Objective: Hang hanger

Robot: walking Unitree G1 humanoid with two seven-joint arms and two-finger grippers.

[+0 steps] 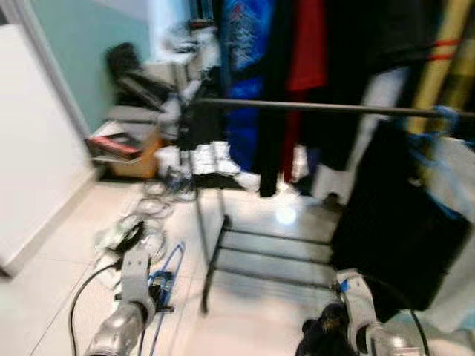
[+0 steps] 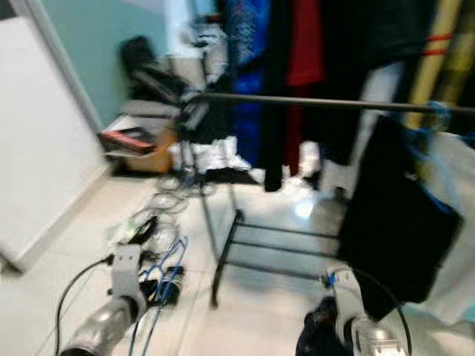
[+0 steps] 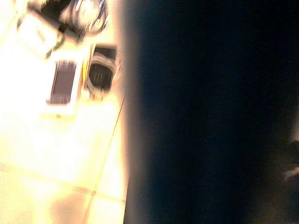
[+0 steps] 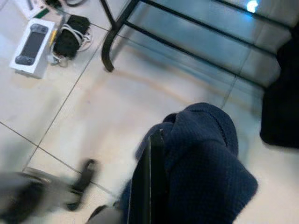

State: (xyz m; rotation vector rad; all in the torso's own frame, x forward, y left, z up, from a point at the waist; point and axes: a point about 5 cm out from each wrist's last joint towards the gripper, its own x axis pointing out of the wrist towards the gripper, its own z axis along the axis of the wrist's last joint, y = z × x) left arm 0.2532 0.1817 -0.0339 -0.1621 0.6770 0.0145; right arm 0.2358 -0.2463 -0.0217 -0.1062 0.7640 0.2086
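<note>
A blue wire hanger [image 1: 168, 273] is held well above the floor at my left gripper [image 1: 159, 294], low on the left, and the gripper looks shut on it. The black rail [image 1: 326, 108] of the clothes rack runs across the scene ahead, well above both arms, with dark, blue and red clothes [image 1: 297, 67] hanging behind it. Low on the right, my right gripper [image 1: 326, 334] is shut on a navy knitted garment [image 4: 205, 158], which bunches beside the black fingers [image 4: 152, 182]. Everything is blurred by motion.
The rack's black base bars [image 1: 260, 256] and foot [image 4: 108, 63] stand on the tiled floor between my arms. Cables, a boxed device [image 4: 32, 44] and other clutter [image 1: 133, 233] lie on the left. A black garment [image 1: 397, 230] hangs at the right.
</note>
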